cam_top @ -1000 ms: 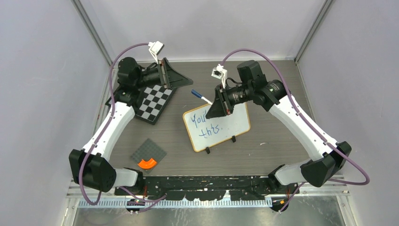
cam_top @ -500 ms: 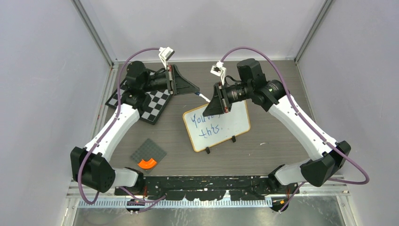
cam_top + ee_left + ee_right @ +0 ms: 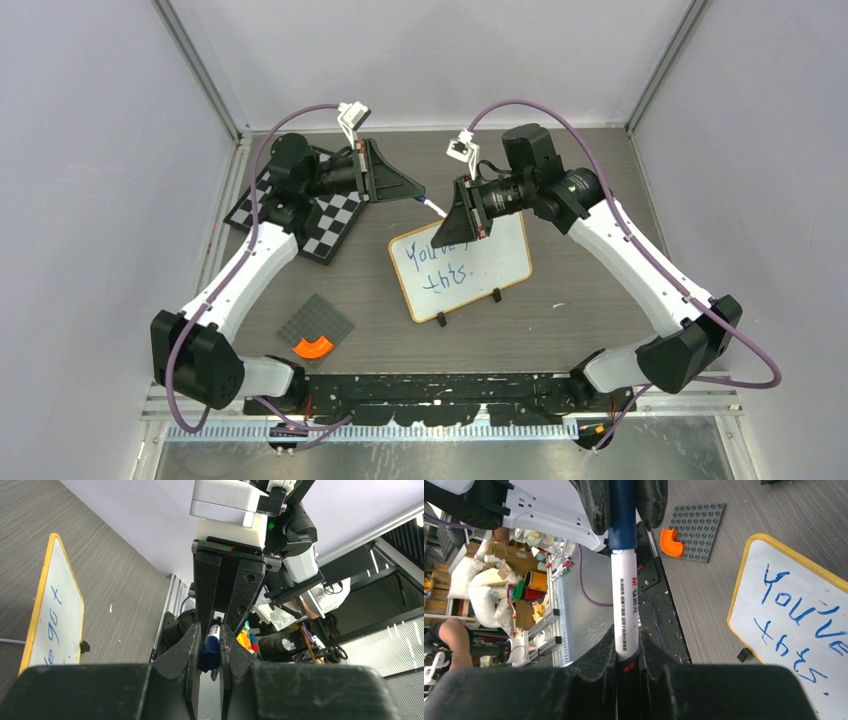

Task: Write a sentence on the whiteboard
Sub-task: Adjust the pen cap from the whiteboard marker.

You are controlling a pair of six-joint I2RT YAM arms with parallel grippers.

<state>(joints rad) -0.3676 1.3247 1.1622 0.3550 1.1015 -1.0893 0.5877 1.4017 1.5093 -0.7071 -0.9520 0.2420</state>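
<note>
Blue-capped marker (image 3: 624,605) gripped from both ends, off the board.
Left gripper (image 3: 210,640) is clamped on the blue cap (image 3: 209,652); right gripper (image 3: 626,647) is clamped on the white barrel, and the two are lined up tip to tip. The whiteboard (image 3: 500,255) is laid flat mid-table, clip feet on its near edge, with blue handwriting across most of its width; the marker is held just past its far-left corner. A checkered board (image 3: 330,225) is seen under the left arm, and a grey stud plate (image 3: 316,322) with an orange piece (image 3: 312,347) nearer the bases.
</note>
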